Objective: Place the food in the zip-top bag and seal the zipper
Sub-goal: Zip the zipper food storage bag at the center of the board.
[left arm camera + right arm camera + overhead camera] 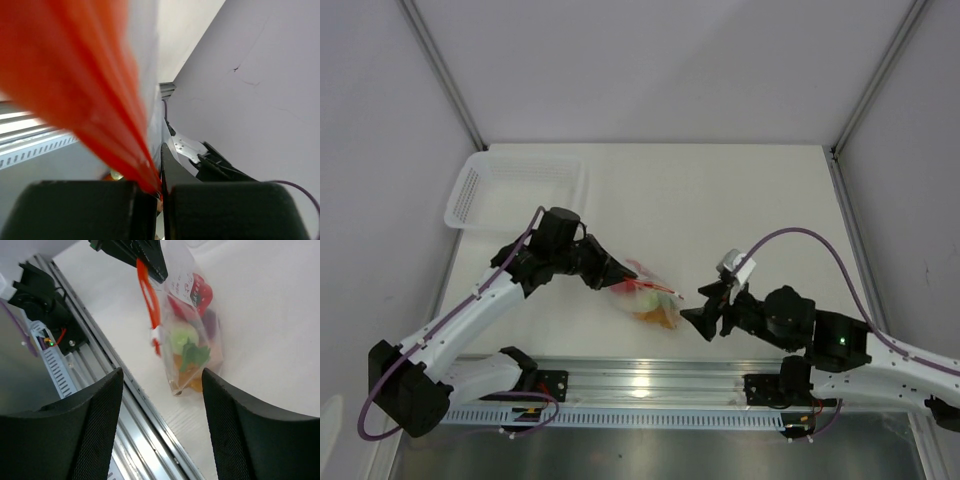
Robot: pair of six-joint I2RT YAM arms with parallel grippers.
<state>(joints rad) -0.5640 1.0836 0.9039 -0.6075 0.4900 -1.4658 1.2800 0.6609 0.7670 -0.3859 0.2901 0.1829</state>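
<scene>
Left gripper: jaws pressed together on the zipper, the thin orange-red strip along the bag's mouth. In the left wrist view the strip runs straight out from between the two black fingers and fills the upper left as a blur; no gap between the pads. In the right wrist view the same gripper pinches the top end of the strip, which hangs down from the pinch point.

Zip-top bag: clear and crinkly, held up at its mouth end by the left gripper, with its lower end down toward the white table, near the front rail. Whether the bottom corner touches the table or hangs just above it cannot be told.

The food is all inside the bag: red piece uppermost, purple just beside it on the right, a white-and-green piece in the middle, orange-yellow at the bottom.

Right gripper: jaws spread apart, nothing between them, close to the bag's right side but not touching it. In its wrist view both black fingers frame the bag, with table surface showing between them.

White slotted basket: far left corner of the table, well apart from the bag and both grippers. Purple cables loop along each arm.
</scene>
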